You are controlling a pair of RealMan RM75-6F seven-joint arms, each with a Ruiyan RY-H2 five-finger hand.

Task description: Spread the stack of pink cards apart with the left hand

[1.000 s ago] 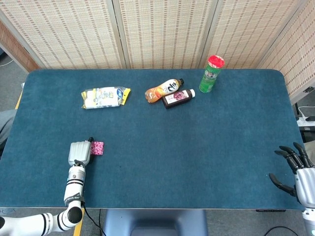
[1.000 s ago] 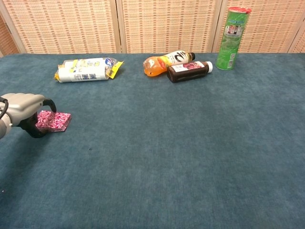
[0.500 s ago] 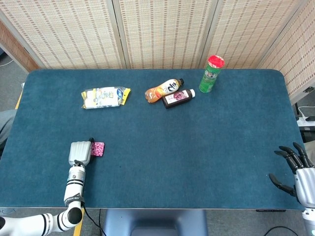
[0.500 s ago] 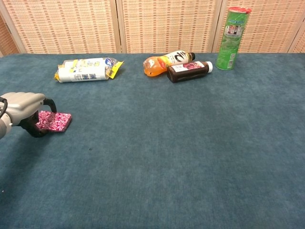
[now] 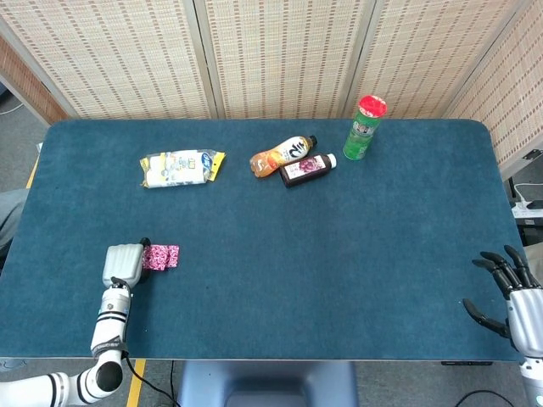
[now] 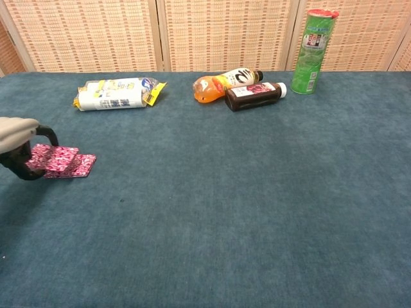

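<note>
One pink patterned card lies on the blue table point(image 5: 271, 280), near its front left. My left hand point(image 5: 124, 263) point(image 6: 19, 141) sits to the left of this card with its fingers gripping another card just above it by the sides. My right hand point(image 5: 509, 292) hangs off the table's right front corner, fingers spread, holding nothing.
A snack packet point(image 5: 181, 168) lies at the back left. An orange bottle point(image 5: 282, 154) and a dark bottle point(image 5: 308, 170) lie side by side at the back centre, next to an upright green can point(image 5: 365, 127).
My left hand has moved left, lifting the top card away with it. The tight stack has come apart. The right hand has not moved.
</note>
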